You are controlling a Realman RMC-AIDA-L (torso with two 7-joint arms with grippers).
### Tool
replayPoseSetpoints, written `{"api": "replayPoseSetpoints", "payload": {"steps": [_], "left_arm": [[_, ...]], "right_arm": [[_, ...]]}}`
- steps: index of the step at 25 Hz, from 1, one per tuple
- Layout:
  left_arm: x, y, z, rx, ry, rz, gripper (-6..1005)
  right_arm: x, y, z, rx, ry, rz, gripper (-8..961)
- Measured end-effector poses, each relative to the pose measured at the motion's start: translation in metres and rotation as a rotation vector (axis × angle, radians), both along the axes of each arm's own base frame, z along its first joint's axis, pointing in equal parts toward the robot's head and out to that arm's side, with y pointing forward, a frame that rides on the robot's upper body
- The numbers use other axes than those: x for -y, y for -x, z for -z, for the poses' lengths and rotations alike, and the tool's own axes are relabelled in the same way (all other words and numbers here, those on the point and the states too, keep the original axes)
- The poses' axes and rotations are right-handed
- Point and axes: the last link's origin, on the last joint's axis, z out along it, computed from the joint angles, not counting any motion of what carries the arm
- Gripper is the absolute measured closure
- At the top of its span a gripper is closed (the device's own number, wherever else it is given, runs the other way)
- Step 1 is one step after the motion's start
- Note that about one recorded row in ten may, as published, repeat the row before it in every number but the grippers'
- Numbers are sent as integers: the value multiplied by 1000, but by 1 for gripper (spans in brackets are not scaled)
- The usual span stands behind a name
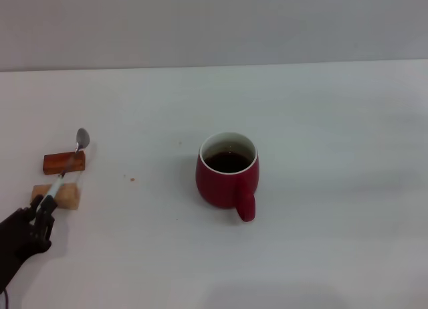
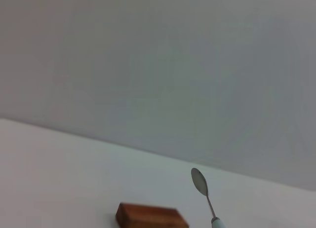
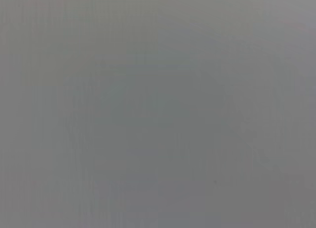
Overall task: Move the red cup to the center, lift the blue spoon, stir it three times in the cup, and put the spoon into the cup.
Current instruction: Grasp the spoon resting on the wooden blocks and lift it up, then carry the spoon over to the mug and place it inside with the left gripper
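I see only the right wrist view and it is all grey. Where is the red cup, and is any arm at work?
Observer: The red cup stands near the table's center, handle toward the robot.
Operator: Is the cup empty?
Observer: No, dark liquid fills it.
Operator: And the spoon?
Observer: The blue spoon lies across two wooden blocks on the robot's left side.
Operator: Which gripper is near it?
Observer: The left gripper is at the handle's end; the right arm is not in the head view.
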Motion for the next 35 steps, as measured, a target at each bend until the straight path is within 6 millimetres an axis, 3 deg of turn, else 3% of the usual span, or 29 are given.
{"api": "replayPoseSetpoints", "payload": {"steps": [7, 10, 11, 15, 21, 26, 35], "left_arm": [[-20, -17, -6, 63, 21, 95, 866], [-38, -33, -11, 89, 53, 178, 866], [-55, -45, -17, 99, 91, 240, 866], [-76, -59, -26, 107, 120, 293, 866], [-118, -89, -60, 109, 201, 391, 867], [-137, -111, -83, 76, 356, 417, 867], [-143, -138, -114, -10, 587, 420, 867]], "right_arm": [[3, -5, 2, -16, 0, 17, 512], [4, -6, 5, -26, 8, 23, 512], [4, -6, 6, -28, 10, 25, 511], [6, -8, 8, -31, 13, 30, 511], [11, -12, 17, -49, 36, 45, 510], [13, -14, 21, -51, 47, 54, 511], [15, -17, 23, -51, 55, 62, 510]]}}
